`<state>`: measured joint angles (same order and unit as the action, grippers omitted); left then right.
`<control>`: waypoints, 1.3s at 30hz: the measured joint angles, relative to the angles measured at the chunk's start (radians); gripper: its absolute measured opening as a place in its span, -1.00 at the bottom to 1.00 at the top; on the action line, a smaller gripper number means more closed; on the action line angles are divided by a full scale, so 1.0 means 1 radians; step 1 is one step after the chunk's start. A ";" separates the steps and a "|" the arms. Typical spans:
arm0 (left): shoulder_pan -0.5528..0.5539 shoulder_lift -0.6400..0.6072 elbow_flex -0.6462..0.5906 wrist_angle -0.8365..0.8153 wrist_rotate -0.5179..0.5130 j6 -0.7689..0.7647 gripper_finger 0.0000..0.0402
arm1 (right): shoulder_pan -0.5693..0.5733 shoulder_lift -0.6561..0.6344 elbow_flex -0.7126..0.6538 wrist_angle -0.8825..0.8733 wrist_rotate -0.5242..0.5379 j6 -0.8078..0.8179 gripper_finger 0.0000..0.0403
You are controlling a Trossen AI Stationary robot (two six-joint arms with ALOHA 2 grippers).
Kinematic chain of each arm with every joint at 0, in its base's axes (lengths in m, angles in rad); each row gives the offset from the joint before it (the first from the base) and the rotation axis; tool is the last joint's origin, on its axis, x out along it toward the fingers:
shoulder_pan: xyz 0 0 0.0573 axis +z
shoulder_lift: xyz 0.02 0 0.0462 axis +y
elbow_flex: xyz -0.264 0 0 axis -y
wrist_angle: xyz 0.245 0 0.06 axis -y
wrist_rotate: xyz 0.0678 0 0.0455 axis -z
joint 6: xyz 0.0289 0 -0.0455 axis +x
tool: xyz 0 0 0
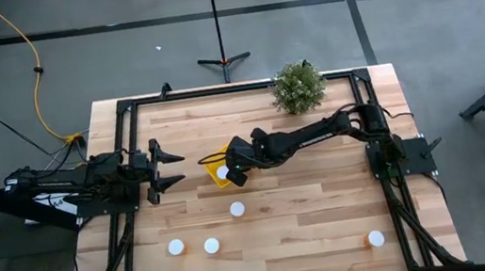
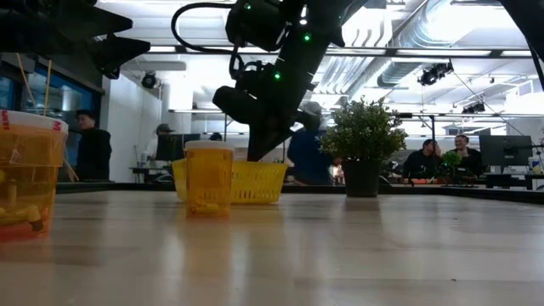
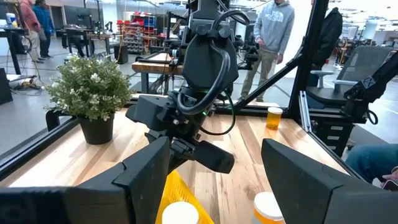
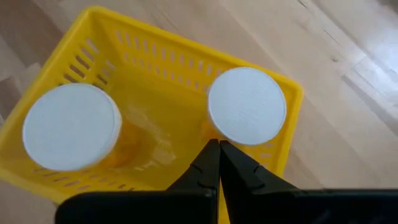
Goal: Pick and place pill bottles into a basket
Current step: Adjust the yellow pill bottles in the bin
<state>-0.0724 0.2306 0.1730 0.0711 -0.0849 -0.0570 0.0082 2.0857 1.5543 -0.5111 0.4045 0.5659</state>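
Bottles first: you have two pill bottles standing upright in the yellow basket (image 4: 161, 106), one with its white cap (image 4: 71, 126) to one side and the other (image 4: 247, 106) beside it, apart from each other. Four more wait on the wooden table (image 1: 313, 230) — one (image 1: 237, 209) just in front of the basket, a pair (image 1: 176, 247) and (image 1: 211, 245) nearer the front edge, and one (image 1: 376, 238) well apart at the right front corner.

Your right gripper (image 4: 219, 155) hangs just above the basket with its fingers pressed together and nothing between them. Your left gripper (image 1: 169, 169) waits at the left side of the table, fingers spread wide and empty.

You look to be between picks: two delivered, none in hand. Next you would lift the right arm clear of the basket rim, spread the fingers, and drop over the nearest bottle — centre on the cap so the fingers straddle the orange body without tipping it.
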 joint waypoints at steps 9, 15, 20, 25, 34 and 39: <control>0.000 0.000 0.000 -0.012 0.000 0.000 0.44 | 0.011 0.000 0.000 0.002 -0.105 -0.016 -0.99; 0.000 0.000 0.000 -0.014 0.000 0.000 0.44 | 0.029 0.000 0.000 0.040 -0.130 -0.031 -0.99; 0.000 0.000 0.000 -0.013 0.000 0.000 0.44 | 0.039 0.000 0.000 0.064 -0.170 -0.049 -1.00; 0.000 0.000 0.000 -0.013 0.000 0.000 0.44 | 0.039 0.000 0.003 0.059 -0.220 -0.031 -1.00; 0.000 0.000 0.000 -0.013 0.000 0.000 0.44 | 0.057 0.000 0.068 0.044 -0.215 -0.073 -1.00; 0.000 0.000 0.000 -0.013 0.000 0.000 0.44 | 0.078 0.000 0.076 0.042 -0.225 -0.081 -1.00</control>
<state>-0.0727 0.2308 0.1730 0.0582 -0.0853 -0.0574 0.0867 2.0861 1.6299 -0.4692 0.1797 0.4844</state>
